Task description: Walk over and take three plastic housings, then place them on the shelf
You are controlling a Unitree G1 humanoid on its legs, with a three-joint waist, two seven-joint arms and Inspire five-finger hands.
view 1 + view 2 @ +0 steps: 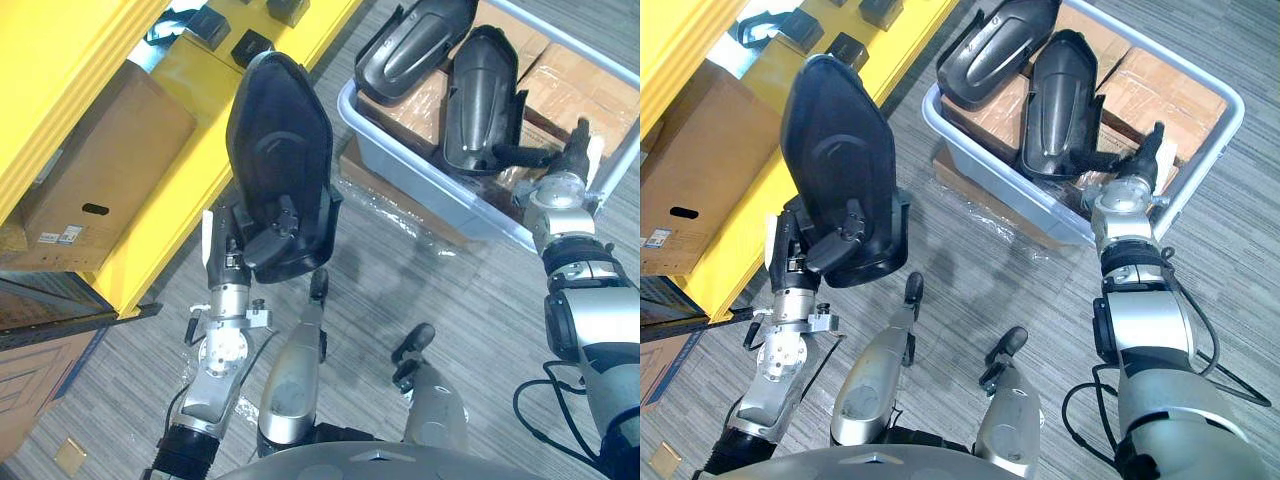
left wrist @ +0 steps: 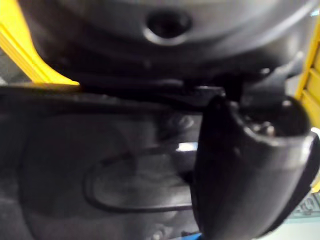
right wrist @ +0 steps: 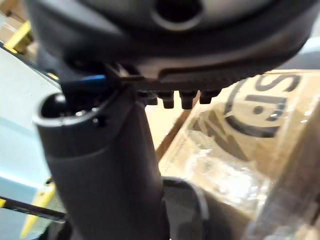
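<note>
at 9 o'clock the left hand curls thumb and fingers round a large black teardrop-shaped plastic housing, upright beside the yellow metal shelf. at 1 o'clock the right hand reaches into a pale grey plastic bin holding two long black plastic housings on brown cardboard boxes; i cannot tell its grip

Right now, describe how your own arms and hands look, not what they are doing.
The left arm and right arm are silver-grey, built of rounded shells and ringed cylindrical wrist joints. The left hand and right hand are dark, almost black. A white cover shows on the right hand.
</note>
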